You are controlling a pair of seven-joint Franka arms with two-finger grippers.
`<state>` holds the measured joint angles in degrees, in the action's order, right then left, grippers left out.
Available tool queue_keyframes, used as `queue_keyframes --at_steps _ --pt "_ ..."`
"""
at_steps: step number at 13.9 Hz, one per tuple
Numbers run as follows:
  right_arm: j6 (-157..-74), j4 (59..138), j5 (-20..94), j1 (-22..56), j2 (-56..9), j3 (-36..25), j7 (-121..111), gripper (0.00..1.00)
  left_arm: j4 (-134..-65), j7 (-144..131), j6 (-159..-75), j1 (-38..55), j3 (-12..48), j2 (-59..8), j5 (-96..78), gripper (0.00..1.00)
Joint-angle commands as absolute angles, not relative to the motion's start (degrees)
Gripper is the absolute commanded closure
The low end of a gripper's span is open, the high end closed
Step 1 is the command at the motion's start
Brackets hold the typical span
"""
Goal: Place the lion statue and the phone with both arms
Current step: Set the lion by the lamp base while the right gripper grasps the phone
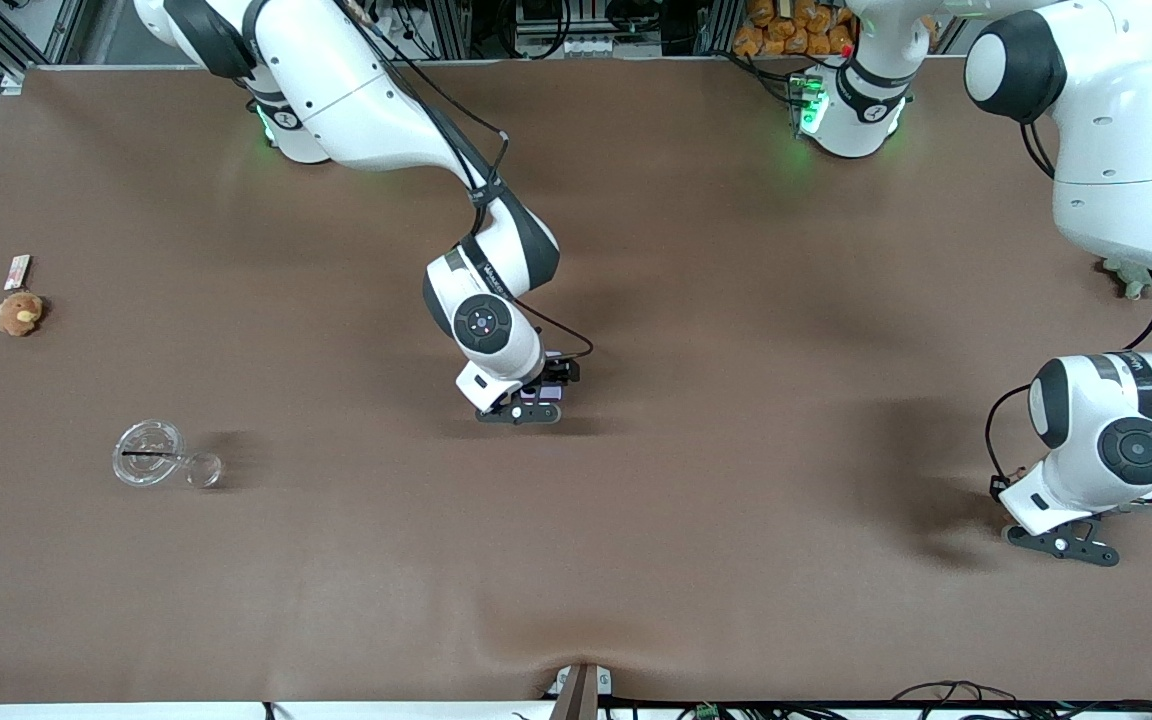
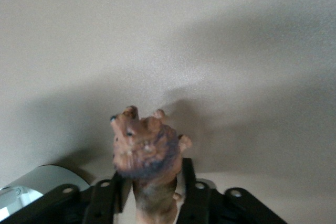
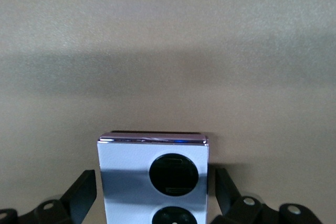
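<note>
Left gripper grips lion statue.

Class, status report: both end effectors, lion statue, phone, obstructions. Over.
Left end effector shut on lion statue, over table's left-arm end. Right end effector low mid-table, open around phone. No obstructions.

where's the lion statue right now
The lion statue is held between the left gripper's fingers, over the table at the left arm's end; the front view hides it.
</note>
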<state>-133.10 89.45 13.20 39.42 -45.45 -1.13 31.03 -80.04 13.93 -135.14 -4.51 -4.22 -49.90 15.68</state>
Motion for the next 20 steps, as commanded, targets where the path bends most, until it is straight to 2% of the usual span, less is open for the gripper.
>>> queue_keyframes --at_steps 1,2,5,7,8,12,15,20 --pt "-133.77 89.91 10.56 40.43 -45.26 -1.58 32.96 0.15 -78.75 14.77 -135.79 -4.83 -4.04 -50.98 16.26 0.0" --pt "-133.68 89.91 10.29 40.52 -45.18 -1.58 33.13 0.26 -78.75 14.77 -135.79 -4.83 -4.04 -50.98 16.26 0.0" --pt "-133.59 90.0 10.11 41.22 -45.26 -1.67 33.13 0.5 -78.75 14.68 -135.88 -4.83 -4.04 -50.89 16.26 0.0" --pt "-133.24 89.65 10.11 41.22 -45.09 -1.67 32.96 0.95 -78.84 14.68 -135.88 -4.83 -4.13 -50.8 16.17 0.0" --pt "-132.63 89.3 10.11 41.05 -44.91 -1.76 33.13 1.0 -78.84 14.68 -135.79 -4.83 -4.04 -50.54 16.08 0.0" --pt "-122.19 84.3 10.28 38.59 -44.12 -1.85 34.01 1.0 -78.84 14.15 -135.62 -5.01 -3.96 -49.14 16.08 0.0" --pt "-121.91 84.11 10.28 35.43 -43.07 -2.02 34.1 1.0 -79.1 13.54 -133.17 -4.66 -3.6 -47.21 16.0 0.0" --pt "-120.94 84.29 10.2 25.34 -40.61 -2.64 31.65 1.0 -79.19 13.1 -126.31 -4.39 -3.08 -43.34 16.0 0.0"
